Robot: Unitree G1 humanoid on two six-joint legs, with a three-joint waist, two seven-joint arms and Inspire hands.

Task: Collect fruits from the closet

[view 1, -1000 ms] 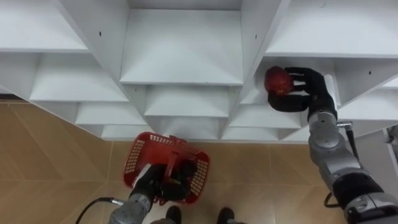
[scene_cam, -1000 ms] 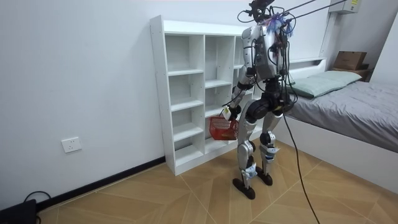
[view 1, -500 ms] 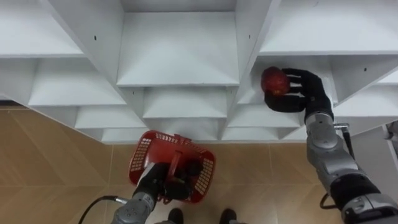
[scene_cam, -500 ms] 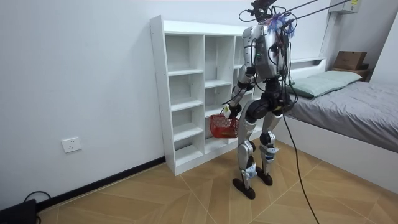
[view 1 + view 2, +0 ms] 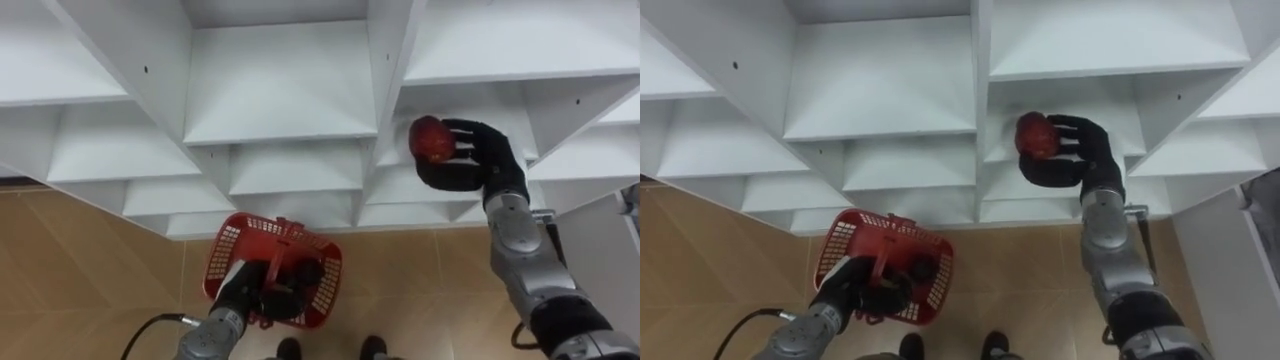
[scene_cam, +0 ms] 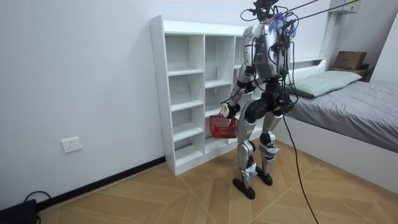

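Stood upright on the wooden floor (image 5: 90, 250), facing the white shelf unit (image 5: 285, 85), with a bed (image 6: 354, 102) off to the room view's right. Gripped a red apple (image 5: 431, 139) in the right hand (image 5: 482, 160), dark fingers and thumb curled round the fruit from its right side. Held the apple raised at the mouth of a compartment in the unit's third column from the left, level with the upper shelves. Contact with the shelf board: impossible to tell. Carried a red plastic basket (image 5: 222, 262) low on the left, in front of the bottom shelves and above the floor, well apart from the apple. Clasped the basket's handle (image 5: 277, 262) with the left hand (image 5: 262, 300), fingers closed round the bar over the basket's middle. Contents of the basket under that hand: not to be made out.
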